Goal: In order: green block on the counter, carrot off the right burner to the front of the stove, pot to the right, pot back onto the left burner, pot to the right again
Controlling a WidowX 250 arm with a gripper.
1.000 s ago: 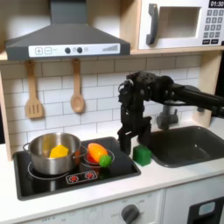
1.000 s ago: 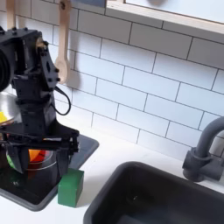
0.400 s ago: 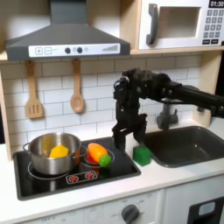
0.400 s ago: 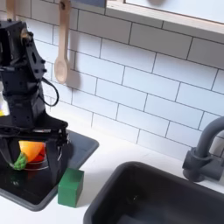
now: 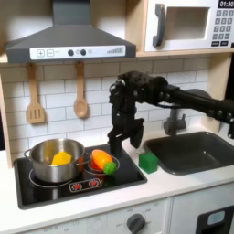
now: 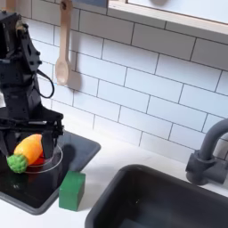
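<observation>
We are viewing the black gripper (image 5: 120,143) hovering to the right of the stubby orange carrot (image 6: 28,150).
Its jaws are standing open, holding nothing; the small dark green block (image 5: 148,162) is resting on the off-white counter (image 5: 178,184).

Microwave (image 5: 187,26) clock display at the first exterior view's top right, digits partly cut off, reading 01:30

We see bare off-white tabletop (image 5: 174,183) along the lower right of the first exterior view, in front of the dark sink basin (image 5: 196,151). The small dark green cube (image 5: 148,162) sits at the black cooktop's (image 5: 128,174) right edge. The stubby orange carrot (image 5: 101,161) and shiny steel pot (image 5: 55,158) crowd both burners; the black tool (image 5: 121,144) hangs just to the right of the carrot.
</observation>
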